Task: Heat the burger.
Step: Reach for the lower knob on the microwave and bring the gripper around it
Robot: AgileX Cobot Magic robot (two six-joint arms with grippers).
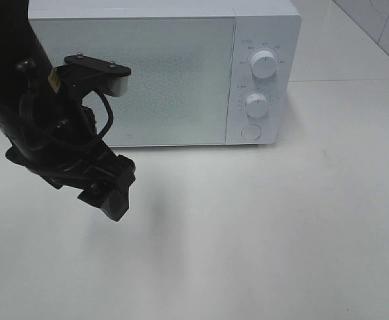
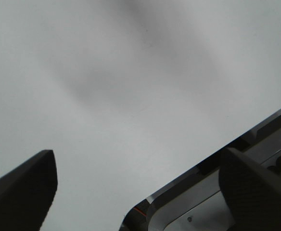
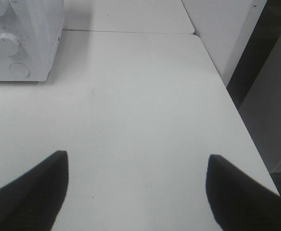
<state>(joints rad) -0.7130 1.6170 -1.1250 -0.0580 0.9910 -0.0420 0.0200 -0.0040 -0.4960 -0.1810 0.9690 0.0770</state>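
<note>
The burger is out of view in every frame. In the high view my left gripper hangs on its black arm above the white table, in front of the microwave's left half. The left wrist view shows the left gripper open, dark fingers spread wide, bare tabletop and part of a grey metal object between them. In its own wrist view my right gripper is also open and empty over the table. It does not appear in the high view.
A white microwave stands at the back with its door closed. On its right panel are two knobs and a round button. The right wrist view shows the microwave's corner and the table's right edge.
</note>
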